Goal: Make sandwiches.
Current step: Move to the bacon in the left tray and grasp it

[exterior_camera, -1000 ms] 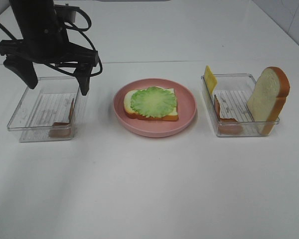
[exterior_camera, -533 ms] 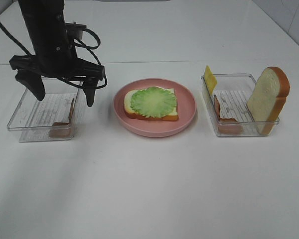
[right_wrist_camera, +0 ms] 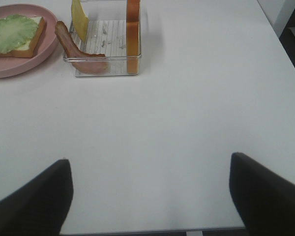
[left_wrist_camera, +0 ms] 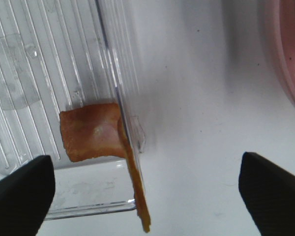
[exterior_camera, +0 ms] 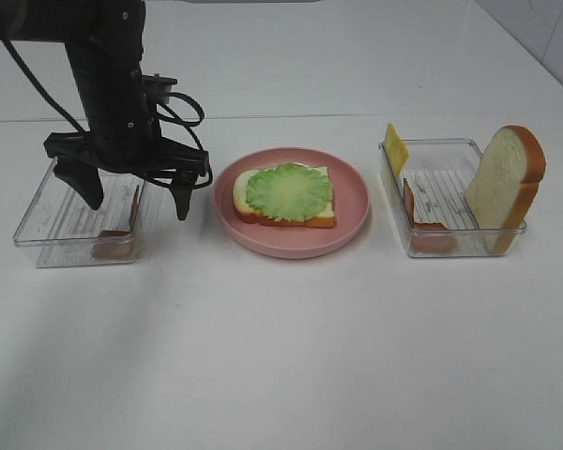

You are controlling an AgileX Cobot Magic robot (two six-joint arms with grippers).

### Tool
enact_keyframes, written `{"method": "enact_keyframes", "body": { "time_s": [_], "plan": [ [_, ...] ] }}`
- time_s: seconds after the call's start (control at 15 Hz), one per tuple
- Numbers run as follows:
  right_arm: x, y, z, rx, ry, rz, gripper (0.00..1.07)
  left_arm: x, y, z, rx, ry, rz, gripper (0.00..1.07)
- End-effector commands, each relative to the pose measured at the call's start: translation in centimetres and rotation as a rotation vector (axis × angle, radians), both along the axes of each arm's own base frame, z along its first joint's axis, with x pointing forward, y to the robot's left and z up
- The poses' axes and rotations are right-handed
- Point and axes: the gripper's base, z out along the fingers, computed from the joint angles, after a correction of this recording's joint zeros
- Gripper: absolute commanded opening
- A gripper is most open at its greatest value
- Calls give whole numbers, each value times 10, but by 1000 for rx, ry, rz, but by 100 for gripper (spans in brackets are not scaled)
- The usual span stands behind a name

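The sandwich [exterior_camera: 283, 199] is sitting dead centre on the pink plate [exterior_camera: 355, 221] in the middle of the table [exterior_camera: 281, 356]. So far it is only a bread slice [exterior_camera: 248, 202] with a lettuce leaf [exterior_camera: 289, 190] lying flat on top, so it is looking ready for its next layer. At nine o'clock from the plate, the left tray [exterior_camera: 70, 211] is offering one. A bacon strip [exterior_camera: 114, 246] is resting with one end on the tray floor and the other propped up against the wall nearest the plate, leaving an edge standing for the taking. The left gripper [exterior_camera: 138, 204] is hanging right over it, jaws spread wide and carrying nothing. One finger is hanging over the tray and the other outside that wall, which looks like a straddle lined up to pinch the upright part, though the wall may be getting in the way. At three o'clock, the right tray [exterior_camera: 441, 197] is holding the rest: a cheese slice [exterior_camera: 395, 150] and a spare bread slice [exterior_camera: 507, 183] standing on edge against its walls, and a second bacon strip [exterior_camera: 424, 230] curling in a corner. The right gripper [right_wrist_camera: 147, 196] is hovering well apart from that tray over bare table, jaws apart and empty.
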Motion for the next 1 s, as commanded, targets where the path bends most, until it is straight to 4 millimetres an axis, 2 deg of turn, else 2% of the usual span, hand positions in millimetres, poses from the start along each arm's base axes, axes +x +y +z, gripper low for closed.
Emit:
{"method": "enact_keyframes", "body": {
  "time_s": [0.07, 0.4, 0.6, 0.73, 0.8, 0.87, 0.93, 1.0],
  "plan": [
    [-3, 0, -1, -7, -27, 0, 85, 0, 2, -7, 9, 21, 12, 94],
    [-3, 0, -1, -7, -27, 0, 85, 0, 2, -15, 21, 48, 12, 92],
    [-3, 0, -1, -7, -27, 0, 85, 0, 2, -14, 21, 41, 10, 87],
    [-3, 0, -1, -7, -27, 0, 85, 0, 2, -14, 21, 41, 10, 78],
    [-3, 0, -1, -7, -27, 0, 85, 1, 2, -13, 15, 27, 10, 50],
    [-3, 0, -1, -7, -27, 0, 85, 2, 2, -13, 13, 23, 10, 44],
    [-3, 0, -1, -7, -27, 0, 85, 2, 1, -13, 12, 21, 10, 31],
    [-3, 0, -1, -7, -27, 0, 85, 2, 1, -13, 12, 21, 10, 26]
  ]
}}
